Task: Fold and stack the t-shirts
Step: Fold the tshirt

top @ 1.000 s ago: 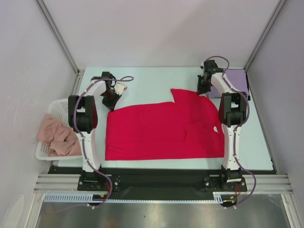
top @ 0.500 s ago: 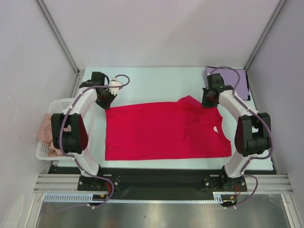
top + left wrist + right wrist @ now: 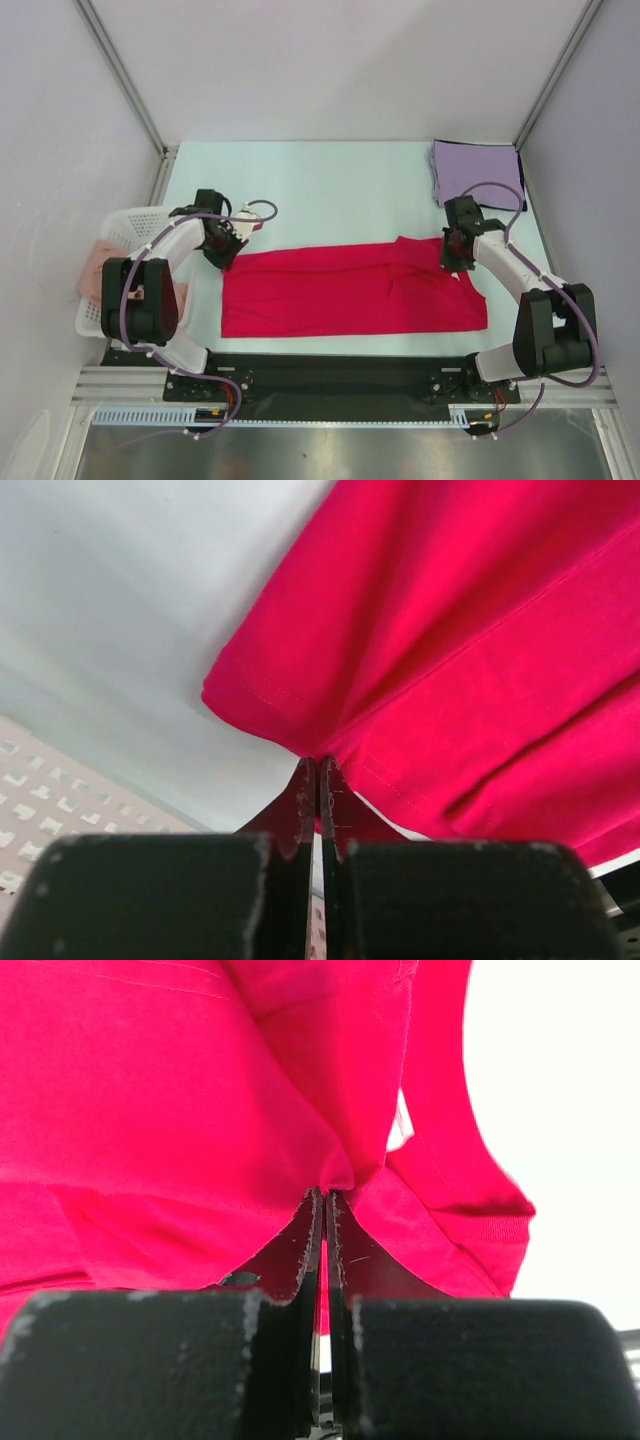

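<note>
Robotics lab test cell. Enclosed at the back and both sides by plain white panels (image 3: pixel 330 70) set in aluminium profile posts (image 3: pixel 121 76). Pale surface (image 3: pixel 330 185) fronted by an extruded metal rail (image 3: pixel 340 385), with left arm (image 3: pixel 165 240) and right arm (image 3: pixel 510 265) bolted to it side by side. Exposed purple cabling (image 3: pixel 262 207) looped along both arms. Brushed steel plate (image 3: pixel 340 450) below the rail. Fixed overhead camera view, plus a camera at each wrist.

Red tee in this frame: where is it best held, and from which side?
Probably at the two ends of its far long edge, from above. The red tee lies as a long flat band across the table, so one tool per end keeps that edge straight. The left tool and the right tool are shut on cloth about there.
</note>
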### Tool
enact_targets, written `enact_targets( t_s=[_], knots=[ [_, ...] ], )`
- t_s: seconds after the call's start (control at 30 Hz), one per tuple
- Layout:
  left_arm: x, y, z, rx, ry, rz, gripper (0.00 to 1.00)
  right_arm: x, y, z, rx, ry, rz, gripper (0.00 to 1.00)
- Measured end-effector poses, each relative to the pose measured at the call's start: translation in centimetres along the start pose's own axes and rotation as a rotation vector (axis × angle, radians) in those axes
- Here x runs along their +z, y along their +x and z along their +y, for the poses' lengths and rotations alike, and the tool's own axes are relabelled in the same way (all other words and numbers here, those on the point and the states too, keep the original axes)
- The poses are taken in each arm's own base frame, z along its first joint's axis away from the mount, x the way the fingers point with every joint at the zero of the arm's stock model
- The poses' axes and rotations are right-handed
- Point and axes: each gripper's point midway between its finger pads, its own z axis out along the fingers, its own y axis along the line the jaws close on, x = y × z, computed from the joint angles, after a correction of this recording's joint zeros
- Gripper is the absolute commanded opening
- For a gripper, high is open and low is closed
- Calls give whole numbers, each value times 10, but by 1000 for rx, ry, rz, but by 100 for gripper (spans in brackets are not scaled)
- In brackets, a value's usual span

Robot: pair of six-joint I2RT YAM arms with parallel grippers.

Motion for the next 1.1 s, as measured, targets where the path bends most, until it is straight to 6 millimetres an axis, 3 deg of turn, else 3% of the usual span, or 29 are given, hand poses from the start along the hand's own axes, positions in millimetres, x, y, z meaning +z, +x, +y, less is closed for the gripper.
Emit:
enact_targets(
  t_s=[0.1, 0.2, 0.43, 0.53, 0.67, 0.77, 0.9, 1.1],
  knots=[
    [3, 1, -1, 6, -1, 0, 0, 2, 8, -6, 12, 19, 21, 0],
    [4, -4, 4, 21, -23, -13, 0, 1, 4, -12, 42, 27, 14, 0],
    [-8, -23, 27, 38, -119, -49, 0, -25, -45, -7, 67, 4, -97, 0],
    [-15, -33, 39, 44, -171, -74, 0, -30, -50, -7, 72, -1, -115, 0],
    [-23, -36, 43, 54, -203, -86, 0, -30, -36, -10, 79, 2, -98, 0],
    [-22, -30, 39, 62, -202, -83, 0, -21, -6, -15, 89, 4, -36, 0],
    [-6, -9, 22, 67, -148, -37, 0, -2, 32, -20, 107, 19, 73, 0],
    [5, 8, 7, 93, -101, 14, 0, 11, 41, -30, 171, 35, 136, 3]
  ],
)
